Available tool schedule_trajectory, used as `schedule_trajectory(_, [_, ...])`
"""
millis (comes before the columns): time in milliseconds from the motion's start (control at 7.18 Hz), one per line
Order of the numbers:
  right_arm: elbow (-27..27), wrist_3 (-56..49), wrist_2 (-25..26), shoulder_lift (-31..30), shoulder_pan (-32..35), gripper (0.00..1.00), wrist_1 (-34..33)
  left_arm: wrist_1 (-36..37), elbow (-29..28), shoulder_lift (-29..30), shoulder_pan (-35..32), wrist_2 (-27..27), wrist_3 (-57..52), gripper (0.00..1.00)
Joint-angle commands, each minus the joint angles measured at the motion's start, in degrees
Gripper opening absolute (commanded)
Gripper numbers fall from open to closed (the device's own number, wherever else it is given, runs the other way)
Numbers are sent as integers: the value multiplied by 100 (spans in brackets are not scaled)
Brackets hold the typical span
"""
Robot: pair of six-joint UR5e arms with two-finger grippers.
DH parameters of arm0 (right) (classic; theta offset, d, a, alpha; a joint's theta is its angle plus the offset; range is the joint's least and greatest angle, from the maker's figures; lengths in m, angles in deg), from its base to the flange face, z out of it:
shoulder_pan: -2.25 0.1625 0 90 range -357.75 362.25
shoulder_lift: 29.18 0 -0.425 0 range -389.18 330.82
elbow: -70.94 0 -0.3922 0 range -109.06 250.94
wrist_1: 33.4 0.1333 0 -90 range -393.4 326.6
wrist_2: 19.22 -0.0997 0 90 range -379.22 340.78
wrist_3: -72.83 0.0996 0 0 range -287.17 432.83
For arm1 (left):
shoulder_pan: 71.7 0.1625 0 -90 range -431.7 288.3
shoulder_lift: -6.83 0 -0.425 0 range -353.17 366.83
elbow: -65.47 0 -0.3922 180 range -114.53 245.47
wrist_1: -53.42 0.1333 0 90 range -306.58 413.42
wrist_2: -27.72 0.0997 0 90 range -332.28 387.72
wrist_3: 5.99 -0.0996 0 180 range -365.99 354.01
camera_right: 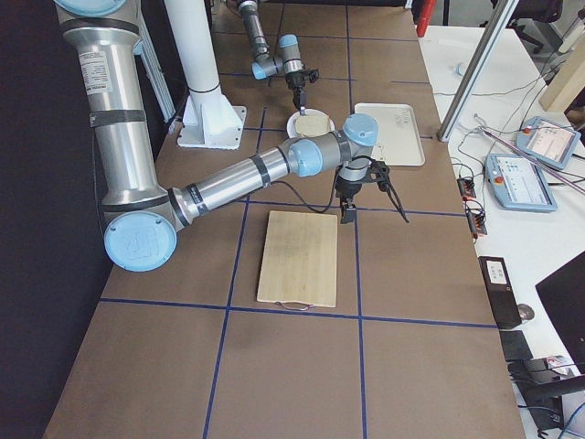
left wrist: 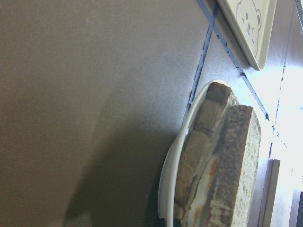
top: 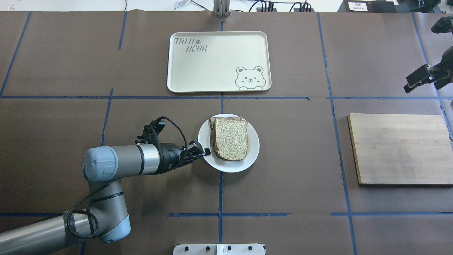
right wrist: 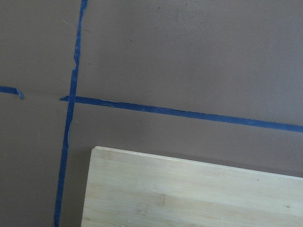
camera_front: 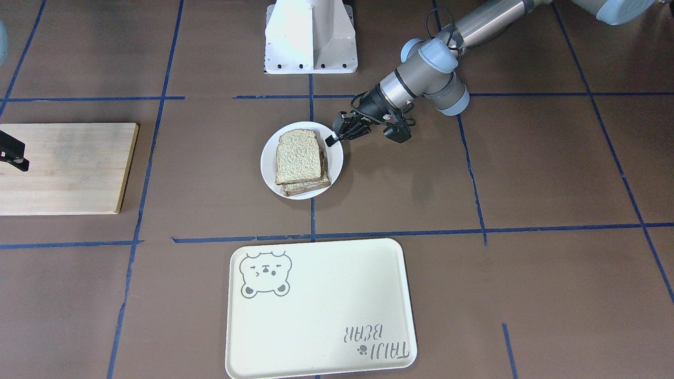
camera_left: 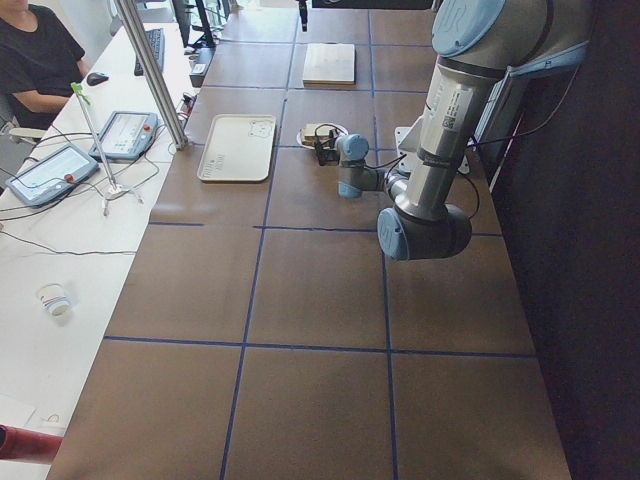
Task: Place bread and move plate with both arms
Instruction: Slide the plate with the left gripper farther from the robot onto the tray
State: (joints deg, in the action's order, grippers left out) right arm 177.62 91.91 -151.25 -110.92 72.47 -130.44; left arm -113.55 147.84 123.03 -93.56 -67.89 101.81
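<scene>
bread [top: 231,136]: top of stack on plate [top: 249,157], mid-table; soft, light, may slide
plate: stiff, slick, likely tips if lifted by one edge; take rim, keep level
left gripper [top: 205,153]: tips together on rim, seems clamped
right gripper [top: 423,77]: by board [top: 400,148], jaws open

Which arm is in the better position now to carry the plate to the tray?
Left. The left gripper is at the rim of the plate; the right gripper hangs far away, near the wooden board.
</scene>
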Motion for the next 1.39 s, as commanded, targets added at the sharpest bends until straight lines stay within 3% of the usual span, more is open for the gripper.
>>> schedule_trajectory(0, [2, -1, 10, 0, 27, 100, 1, -29, 51, 87, -212, 16, 248, 5])
schedule_trajectory(418, [-7, -10, 10, -26, 88, 100, 1, -143, -18, 490, -608, 251, 793, 4])
schedule_trajectory(697, [2, -10, 10, -61, 97, 100, 1, -134, -325, 702, -618, 1311, 1634, 4])
schedule_trajectory(836, [2, -10, 10, -62, 97, 100, 1, -117, -718, 894, -713, 1665, 1873, 4])
schedule_trajectory(1254, [10, -71, 10, -62, 255, 100, 1, 49, -2526, 1956, -1284, 1765, 2148, 4])
